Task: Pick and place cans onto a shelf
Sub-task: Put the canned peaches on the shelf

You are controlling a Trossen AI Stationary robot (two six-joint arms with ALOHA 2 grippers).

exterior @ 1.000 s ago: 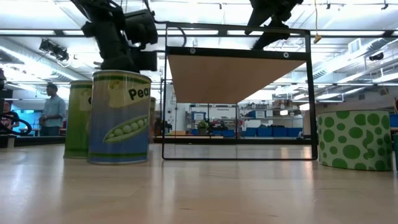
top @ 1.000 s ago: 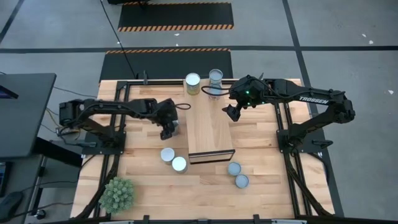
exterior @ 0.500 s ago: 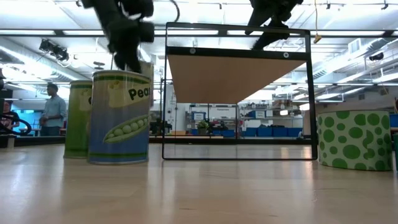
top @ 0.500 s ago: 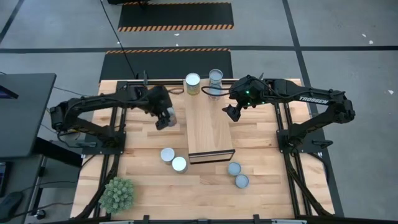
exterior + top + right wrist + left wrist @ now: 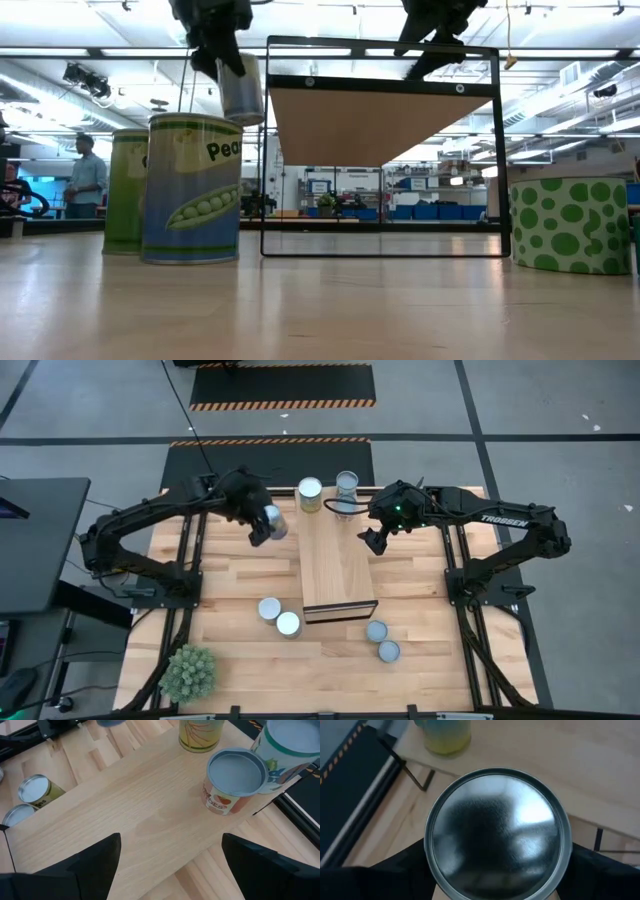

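My left gripper (image 5: 262, 526) is shut on a grey can (image 5: 273, 520) in the air, left of the light-wood shelf (image 5: 338, 570). In the low view the can (image 5: 242, 90) hangs above a pea-label can (image 5: 190, 190). My right gripper (image 5: 372, 540) is open and empty above the shelf's right edge. A yellow can (image 5: 310, 493) and a pale can (image 5: 346, 485) stand at the shelf's far end. The right wrist view shows a tomato-label can (image 5: 232, 780) standing there too. Several cans stand on the table near the shelf's open end (image 5: 340, 610). My left gripper pinches the can's side walls between its two fingers (image 5: 395, 875), one on each side, just below the round top (image 5: 495, 832). The fingers come from above. The can is lifted clear of the table and hangs slightly tilted (image 5: 242, 90).
Two cans (image 5: 269, 608) (image 5: 288, 623) stand left of the shelf's open end, two more (image 5: 376, 630) (image 5: 388, 650) to its right. A green plant (image 5: 190, 672) sits at the near left corner. The middle of the shelf top (image 5: 150, 805) is bare. A person (image 5: 85, 175) stands far behind.
My left gripper has risen from the table beside the shelf's left side and gone toward the far edge, shut on the can. The can has been lifted clear of the table and now hangs above the level of the pea-label can.
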